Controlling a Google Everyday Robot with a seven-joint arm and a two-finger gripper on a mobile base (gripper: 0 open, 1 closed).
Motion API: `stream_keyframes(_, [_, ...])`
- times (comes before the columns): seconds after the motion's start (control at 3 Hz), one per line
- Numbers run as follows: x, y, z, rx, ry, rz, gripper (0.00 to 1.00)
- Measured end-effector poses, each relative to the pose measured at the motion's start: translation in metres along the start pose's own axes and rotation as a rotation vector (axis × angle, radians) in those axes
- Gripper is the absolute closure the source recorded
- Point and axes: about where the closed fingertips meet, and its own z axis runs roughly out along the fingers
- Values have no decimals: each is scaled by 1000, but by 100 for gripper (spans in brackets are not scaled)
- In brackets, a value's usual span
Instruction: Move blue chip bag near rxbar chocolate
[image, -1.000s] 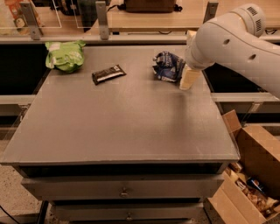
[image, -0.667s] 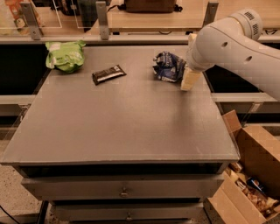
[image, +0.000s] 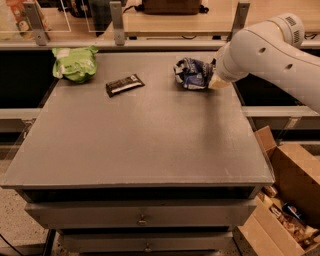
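Observation:
The blue chip bag (image: 192, 74) lies crumpled at the far right of the grey table (image: 150, 145). The rxbar chocolate (image: 124, 84), a dark flat bar, lies to its left, about two bag-widths away. My gripper (image: 216, 81) is at the end of the white arm (image: 265, 50), low over the table and right against the bag's right side. The arm's wrist hides most of the gripper.
A bright green chip bag (image: 76, 63) sits at the table's far left corner. A railing with posts (image: 117, 22) runs behind the table. Open cardboard boxes (image: 287, 195) stand on the floor to the right. Drawers (image: 142, 218) are below the tabletop.
My gripper has moved a little toward the far edge, closing in on the right side of the blue chip bag. The bag has been squeezed a little and the bar has not moved.

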Motion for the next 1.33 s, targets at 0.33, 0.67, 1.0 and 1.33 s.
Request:
stream_keyframes(0.33, [-2,-4,-4,9,-5,-12,62])
stream_keyframes(0.67, [-9,-9,-14,17,-26,-32,87])
stream_keyframes(1.0, [-21,-17,-33,32,-70,-31,100])
stream_keyframes(1.33, [-31,-21,-51,-7,-155,1,100])
